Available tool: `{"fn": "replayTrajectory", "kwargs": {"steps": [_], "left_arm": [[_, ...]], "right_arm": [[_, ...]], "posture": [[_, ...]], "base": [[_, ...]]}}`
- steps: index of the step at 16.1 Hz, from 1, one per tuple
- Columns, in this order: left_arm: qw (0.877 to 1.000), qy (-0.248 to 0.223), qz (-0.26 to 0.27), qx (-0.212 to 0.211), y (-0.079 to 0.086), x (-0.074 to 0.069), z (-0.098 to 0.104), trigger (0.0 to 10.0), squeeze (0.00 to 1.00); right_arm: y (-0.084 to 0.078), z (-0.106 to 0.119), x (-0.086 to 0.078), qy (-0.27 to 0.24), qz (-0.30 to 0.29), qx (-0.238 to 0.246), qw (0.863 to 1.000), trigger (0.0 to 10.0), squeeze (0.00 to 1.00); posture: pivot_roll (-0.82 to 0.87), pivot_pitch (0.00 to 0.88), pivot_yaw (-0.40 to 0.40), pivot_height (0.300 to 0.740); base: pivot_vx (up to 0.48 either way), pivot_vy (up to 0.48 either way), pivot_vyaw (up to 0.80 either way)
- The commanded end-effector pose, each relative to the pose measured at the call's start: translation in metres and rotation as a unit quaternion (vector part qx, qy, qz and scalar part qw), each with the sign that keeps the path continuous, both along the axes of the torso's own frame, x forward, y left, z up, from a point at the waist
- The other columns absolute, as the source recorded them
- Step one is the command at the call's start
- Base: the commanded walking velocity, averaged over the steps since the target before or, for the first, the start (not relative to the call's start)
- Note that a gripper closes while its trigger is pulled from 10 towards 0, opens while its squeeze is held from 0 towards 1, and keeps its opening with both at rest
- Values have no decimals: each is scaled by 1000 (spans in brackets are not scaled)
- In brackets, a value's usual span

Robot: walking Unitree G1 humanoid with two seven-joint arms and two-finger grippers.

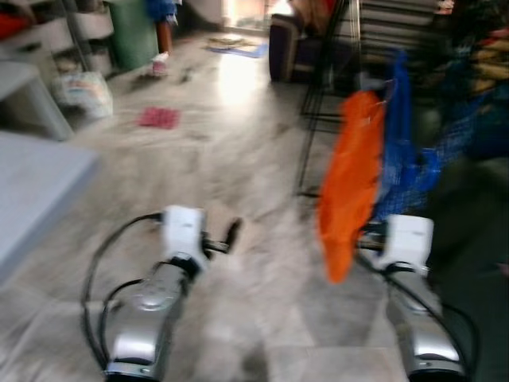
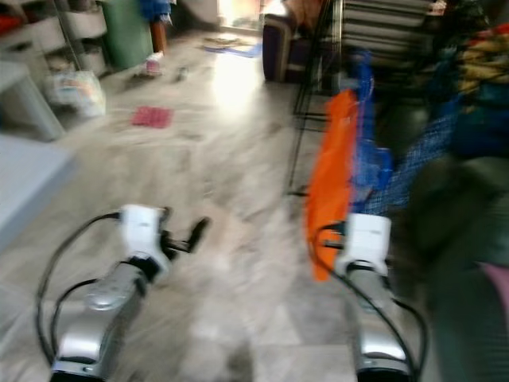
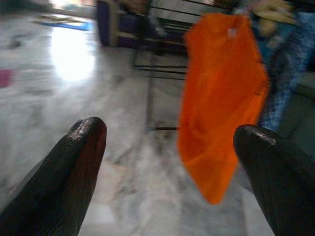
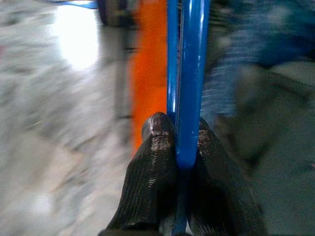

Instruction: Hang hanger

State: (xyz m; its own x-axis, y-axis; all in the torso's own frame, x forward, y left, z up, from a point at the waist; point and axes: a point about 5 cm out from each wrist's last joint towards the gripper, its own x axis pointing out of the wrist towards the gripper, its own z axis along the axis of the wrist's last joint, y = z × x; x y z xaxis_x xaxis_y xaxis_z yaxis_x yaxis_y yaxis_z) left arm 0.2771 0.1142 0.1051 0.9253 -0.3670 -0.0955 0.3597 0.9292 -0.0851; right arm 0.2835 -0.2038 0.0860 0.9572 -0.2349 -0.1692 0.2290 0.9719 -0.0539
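Carrying blue hanger (image 4: 189,73) pinched in right gripper (image 4: 178,147) toward black rack (image 1: 322,87), left gripper (image 3: 172,162) spread, idle.

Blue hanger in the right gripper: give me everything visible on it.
The blue hanger looks like glossy plastic, two slim bars running close together and roughly upright. The right gripper is shut on its lower end, a black finger pressed to each side. It is separate from the orange garment, which hangs to the robot's left of the bars. Its hook is too blurred to make out; it is not yet on the black rack.
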Motion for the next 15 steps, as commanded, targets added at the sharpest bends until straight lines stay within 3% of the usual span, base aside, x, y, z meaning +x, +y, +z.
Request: {"fn": "replayTrajectory", "kwargs": {"steps": [1, 2, 5, 8, 12, 14, 15], "left_arm": [[999, 6, 17, 30, 10, 0, -3, 10000, 0], [999, 7, 17, 39, 10, 0, -5, 10000, 0], [999, 5, 9, 52, 9, 0, -6, 10000, 0], [998, -11, 4, 67, 9, 9, 0, 10000, 0], [997, -19, 5, 72, 11, 17, 4, 10000, 0], [998, -13, -1, 68, 10, 17, -1, 10000, 0], [998, -15, -5, 65, 9, 18, -1, 10000, 0]], "right_arm": [[4, 4, -1, -1, -15, 35, 999, 10000, 0], [1, 0, -5, 11, -32, 53, 998, 10000, 0], [2, -3, -11, 10, -36, 48, 998, 10000, 0], [8, -8, -15, 12, -49, 57, 997, 10000, 0], [11, -12, -16, 21, -46, 62, 997, 10000, 0], [12, -16, -16, 49, -23, 70, 996, 10000, 0], [10, -23, -19, 84, -18, 44, 995, 10000, 0]], "posture": [[33, 85, -63, 740], [32, 83, -55, 740], [29, 75, -4, 740], [30, 64, 44, 740], [17, 55, 42, 740], [1, 55, 35, 740], [-4, 56, 32, 740]], "base": [[0, 0, 0], [0, 0, 0], [0, 0, 0], [0, 0, 0], [0, 0, 0], [0, 0, 0], [0, 0, 0]]}}
